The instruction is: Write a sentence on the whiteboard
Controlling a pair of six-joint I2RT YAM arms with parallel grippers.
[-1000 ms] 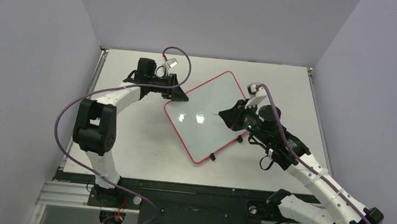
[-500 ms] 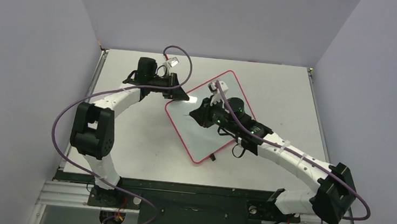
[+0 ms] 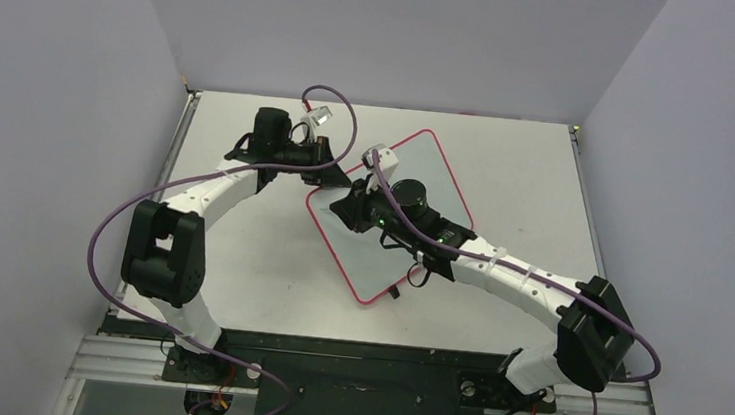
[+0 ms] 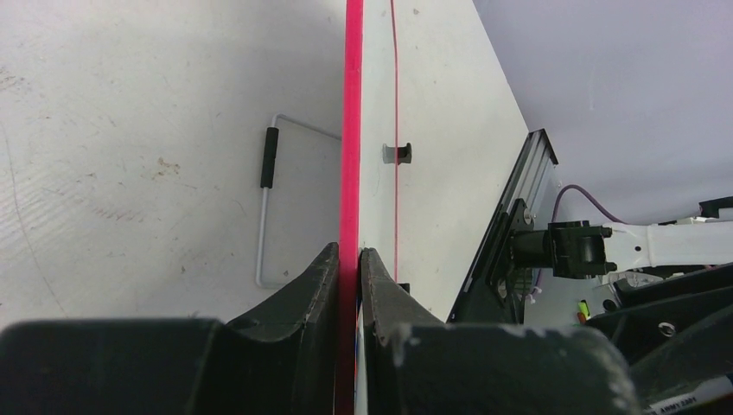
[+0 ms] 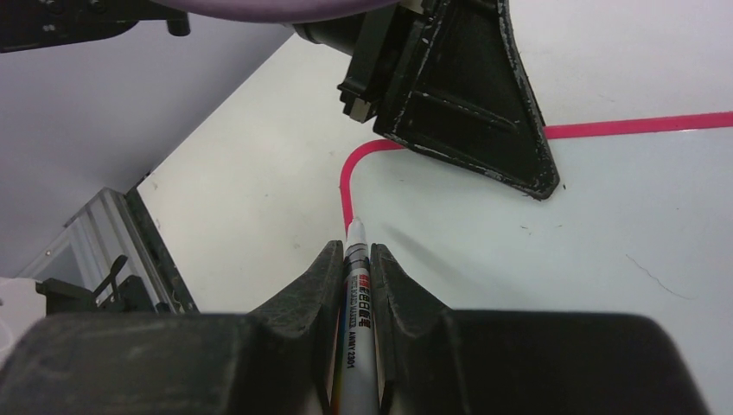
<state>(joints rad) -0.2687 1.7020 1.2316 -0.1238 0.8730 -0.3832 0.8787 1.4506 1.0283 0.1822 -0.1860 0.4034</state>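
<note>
The whiteboard [image 3: 433, 176] stands tilted on the table, turned like a diamond, with a red-pink rim. Its white face shows no blue lettering, only faint thin marks [image 5: 655, 278]. My left gripper [image 3: 332, 172] is shut on the board's rim [image 4: 352, 130] at its left corner. My right gripper [image 3: 342, 208] is shut on a white marker [image 5: 356, 290]. The marker's tip [image 5: 354, 227] points at the board just inside the rounded left corner [image 5: 346, 177], close to the left gripper's finger [image 5: 471, 108]. I cannot tell whether the tip touches the board.
A black clip [image 3: 393, 291] sits on the board's near edge and also shows in the left wrist view [image 4: 398, 154]. A wire stand with a black grip [image 4: 270, 158] lies beside the board's rim. Grey walls enclose the table [image 3: 237, 276] on three sides.
My right arm has swung left across the board, from its middle to its left corner, carrying the marker. The left gripper has stayed on the rim.
</note>
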